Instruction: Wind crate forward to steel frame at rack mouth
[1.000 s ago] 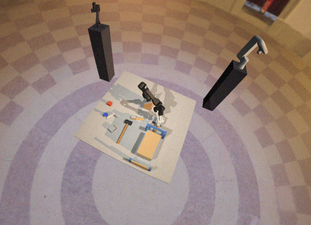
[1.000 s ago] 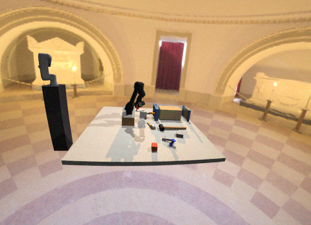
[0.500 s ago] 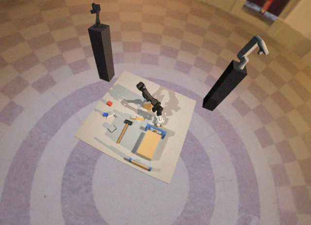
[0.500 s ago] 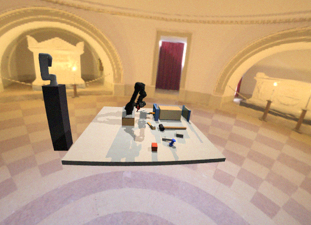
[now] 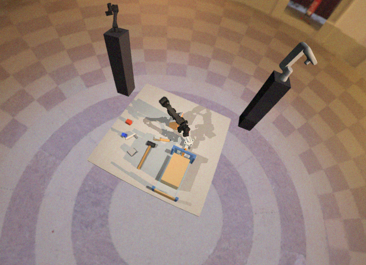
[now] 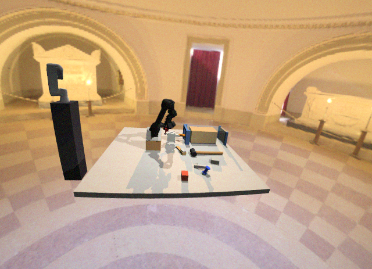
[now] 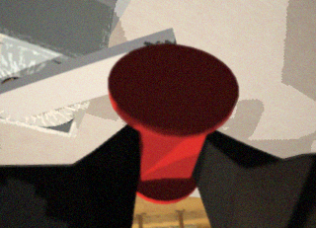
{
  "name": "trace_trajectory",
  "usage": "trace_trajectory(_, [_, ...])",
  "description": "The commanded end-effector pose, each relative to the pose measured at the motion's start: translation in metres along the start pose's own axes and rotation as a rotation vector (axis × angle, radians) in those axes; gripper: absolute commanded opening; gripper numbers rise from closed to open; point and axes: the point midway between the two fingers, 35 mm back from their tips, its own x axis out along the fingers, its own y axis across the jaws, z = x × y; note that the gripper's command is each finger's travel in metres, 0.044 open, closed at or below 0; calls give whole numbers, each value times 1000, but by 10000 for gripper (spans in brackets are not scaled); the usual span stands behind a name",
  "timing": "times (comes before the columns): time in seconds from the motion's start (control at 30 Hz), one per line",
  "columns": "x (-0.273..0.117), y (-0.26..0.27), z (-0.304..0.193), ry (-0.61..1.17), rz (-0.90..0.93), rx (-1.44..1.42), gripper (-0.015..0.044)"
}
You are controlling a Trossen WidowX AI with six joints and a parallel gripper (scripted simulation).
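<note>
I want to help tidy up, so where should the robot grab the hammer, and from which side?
I'd grab the hammer by the middle of its wooden handle, coming straight down from above. It lies flat, and the long handle is much thinner than the chunky black head. The pincer should close across the handle, but it's holding a red knob now.

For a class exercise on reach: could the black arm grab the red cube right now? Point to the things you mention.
Probably not: its fingers are shut on the red knob (image 7: 173,159) (image 6: 165,130), though nothing seems to cover the cube (image 5: 128,121) (image 6: 184,175).
</note>
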Motion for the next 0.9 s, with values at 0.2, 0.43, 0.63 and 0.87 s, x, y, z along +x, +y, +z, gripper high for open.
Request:
trace_trajectory(0.2, [-5,10,20,-38,18,16,0])
trace_trajectory(0.43, [-8,14,26,-39,19,16,0])
trace_trajectory(0.63, [-10,18,30,-39,19,16,0])
trace_trajectory(0.87, [-13,24,36,-40,19,17,0])
